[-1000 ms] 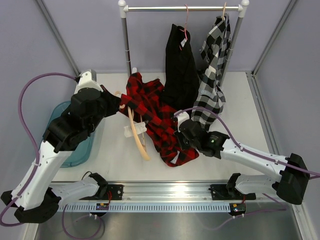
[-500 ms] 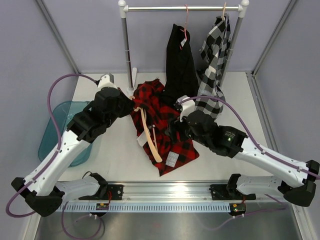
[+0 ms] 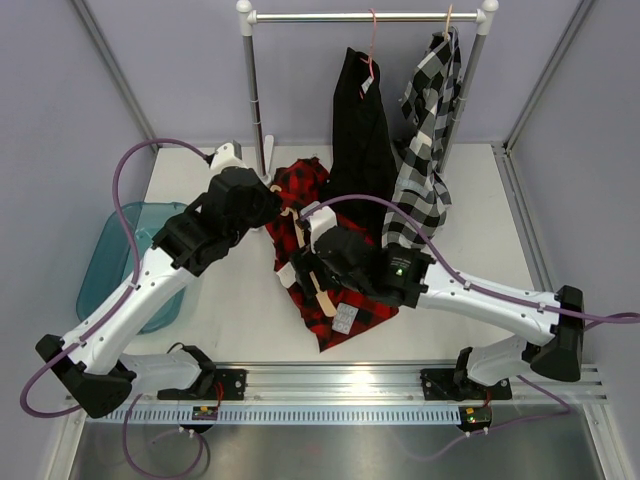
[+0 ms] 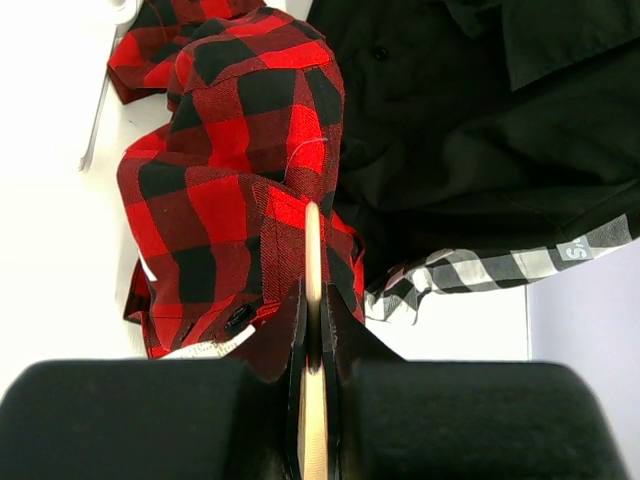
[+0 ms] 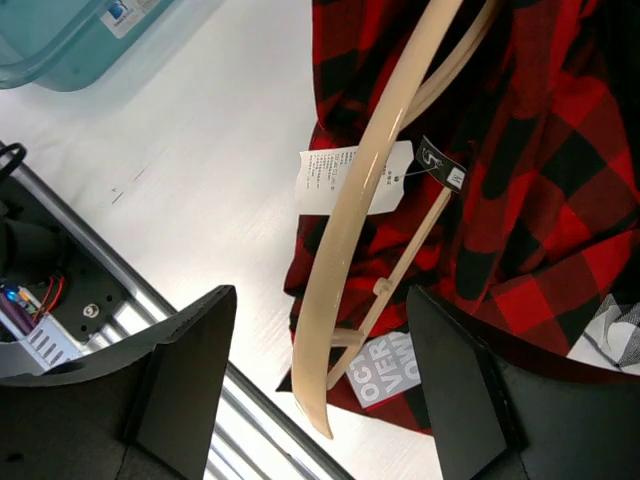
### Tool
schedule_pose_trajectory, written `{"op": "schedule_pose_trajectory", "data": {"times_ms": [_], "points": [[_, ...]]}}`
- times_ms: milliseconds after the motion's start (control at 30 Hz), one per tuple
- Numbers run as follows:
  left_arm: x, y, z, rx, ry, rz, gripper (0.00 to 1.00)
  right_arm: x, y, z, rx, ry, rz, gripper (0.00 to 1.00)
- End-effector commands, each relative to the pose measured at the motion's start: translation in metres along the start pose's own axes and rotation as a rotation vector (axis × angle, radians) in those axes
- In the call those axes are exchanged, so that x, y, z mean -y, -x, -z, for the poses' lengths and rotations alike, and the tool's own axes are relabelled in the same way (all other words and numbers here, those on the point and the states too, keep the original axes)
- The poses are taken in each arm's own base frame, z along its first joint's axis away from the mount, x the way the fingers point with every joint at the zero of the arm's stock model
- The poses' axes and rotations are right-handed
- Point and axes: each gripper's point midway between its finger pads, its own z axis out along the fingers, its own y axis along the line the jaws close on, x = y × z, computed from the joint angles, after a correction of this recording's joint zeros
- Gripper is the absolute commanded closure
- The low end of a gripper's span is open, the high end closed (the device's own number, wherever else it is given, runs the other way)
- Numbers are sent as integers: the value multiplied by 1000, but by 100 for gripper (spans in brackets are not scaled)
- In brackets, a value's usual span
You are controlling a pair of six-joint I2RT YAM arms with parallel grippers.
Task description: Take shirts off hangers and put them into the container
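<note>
Far left: we list the container (image 3: 100, 270) at the edge of the table (image 3: 470, 230), well apart from both grippers. Next, the left gripper (image 4: 313, 305), clamped on the wooden hanger (image 5: 352, 215) inside the red plaid shirt (image 3: 300, 185) heaped mid-table. Then the right gripper (image 5: 320, 340), jaws spread wide above that hanger's lower end. Rightmost, on the rail (image 3: 360, 16): the black shirt (image 3: 358, 130) and the checked shirt (image 3: 430, 110).

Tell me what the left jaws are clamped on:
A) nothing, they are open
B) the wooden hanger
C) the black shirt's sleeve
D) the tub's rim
B: in the left wrist view the left jaws are shut on the thin tan edge of the hanger, with the plaid shirt bunched around it.
</note>
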Motion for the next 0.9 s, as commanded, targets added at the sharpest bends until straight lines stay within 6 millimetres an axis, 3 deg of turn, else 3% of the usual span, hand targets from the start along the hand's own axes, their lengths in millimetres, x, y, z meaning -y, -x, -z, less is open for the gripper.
{"op": "schedule_pose_trajectory", "data": {"times_ms": [0, 333, 533, 700, 867], "points": [[27, 36, 10, 117, -73, 84, 100, -4, 23, -1, 49, -27, -18, 21], [25, 36, 12, 124, -68, 81, 100, -4, 12, -32, 15, -74, 0, 27], [26, 36, 14, 129, -70, 84, 100, -2, 7, -45, 5, -107, 3, 36], [25, 35, 15, 130, -74, 83, 100, 9, 4, -50, 8, -180, -3, 59], [21, 34, 17, 135, -72, 76, 96, 11, 8, -39, 34, -169, -31, 88]]}}
